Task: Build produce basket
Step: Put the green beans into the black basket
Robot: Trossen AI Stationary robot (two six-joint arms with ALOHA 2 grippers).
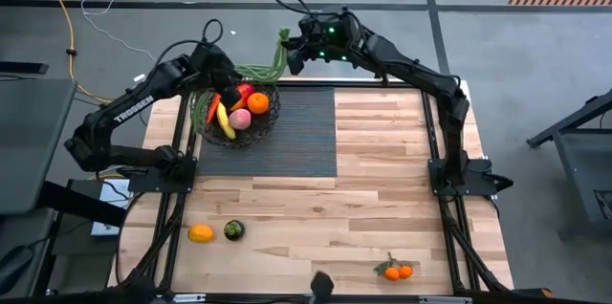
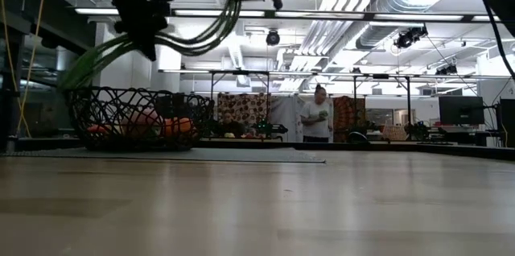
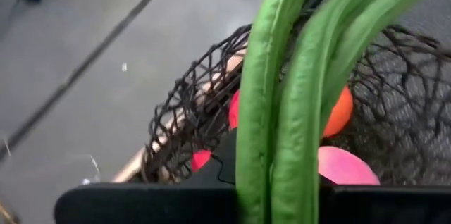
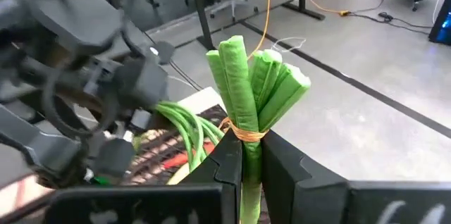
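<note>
High view showed the basket (image 1: 239,113) near the table's far left corner, on a dark mat (image 1: 296,137) that covered the far left part of the table (image 1: 382,199). Inside it lay a banana (image 1: 225,120), a red pepper (image 1: 213,108), an orange (image 1: 258,103) and a pink fruit (image 1: 239,119). Both arms met above the basket's far side, sharing a bundle of green stalks (image 1: 263,70). The right gripper (image 4: 252,155) was clamped on the stalks just below an orange band, with the cut ends standing up past its fingers. The left gripper (image 1: 208,65) hung over the basket's far left rim; its wrist view had the stalks running straight across the front of its fingers, but whether those were closed on them could not be told. In the low view the stalks drooped in a curve between the two arms, above the basket. Three pieces remained near the table's near edge: an orange fruit (image 1: 200,233) and a dark green fruit (image 1: 233,230) side by side toward the left, and a pair of small oranges (image 1: 398,271) with leaves toward the right. A person (image 2: 319,116) stood in the room beyond the table.
</note>
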